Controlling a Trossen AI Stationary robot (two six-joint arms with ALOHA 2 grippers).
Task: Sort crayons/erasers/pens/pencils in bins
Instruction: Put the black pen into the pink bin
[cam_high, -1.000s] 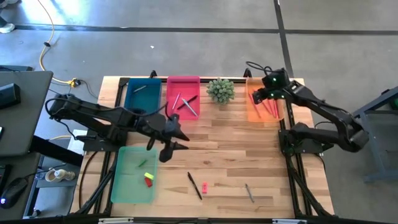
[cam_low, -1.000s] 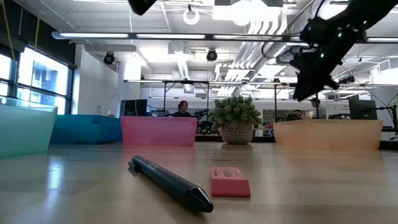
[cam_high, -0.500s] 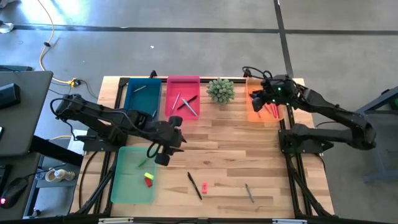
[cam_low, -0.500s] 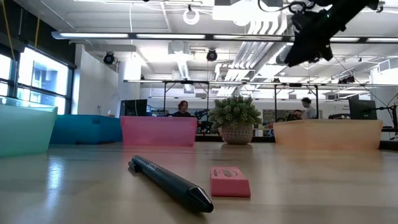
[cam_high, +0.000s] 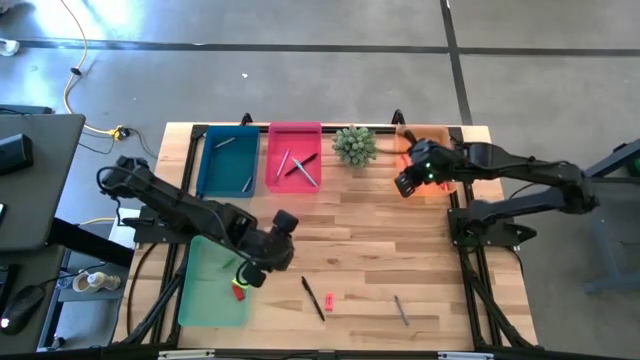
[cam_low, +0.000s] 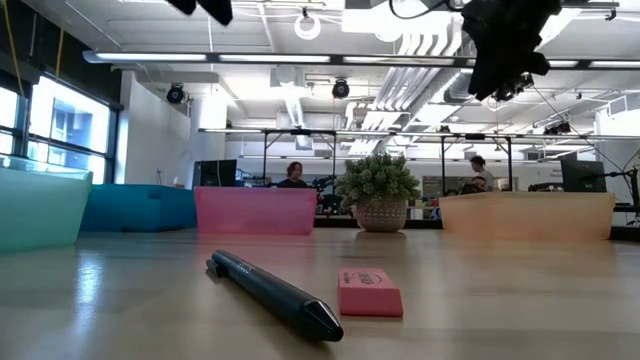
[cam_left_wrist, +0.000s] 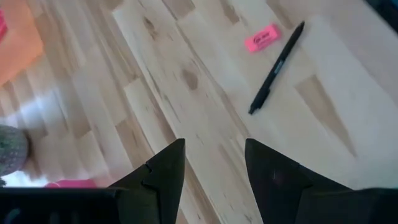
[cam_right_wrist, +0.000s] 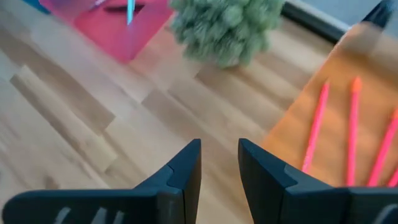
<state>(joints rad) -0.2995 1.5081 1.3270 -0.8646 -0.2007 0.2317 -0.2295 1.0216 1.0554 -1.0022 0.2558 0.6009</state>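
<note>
Left jaws (cam_high: 243, 277), apart and empty, have swung down over my green bin's (cam_high: 205, 300) edge; pink eraser (cam_left_wrist: 262, 38) lies ahead beside the pen (cam_left_wrist: 276, 67) on the table. Right jaws (cam_high: 404, 184), slightly apart, have left the orange bin (cam_right_wrist: 323, 99). Pickup comes next, I judge.

I see the surface (cam_high: 370, 230) as pale planked wood with a soft sheen. The pale-green bin (cam_high: 205, 295) looks like translucent plastic, the pink bin (cam_low: 255, 211) matt. The black pen (cam_low: 275, 293) shines glossy; the pink eraser (cam_low: 370, 292) looks dull and rubbery.
</note>
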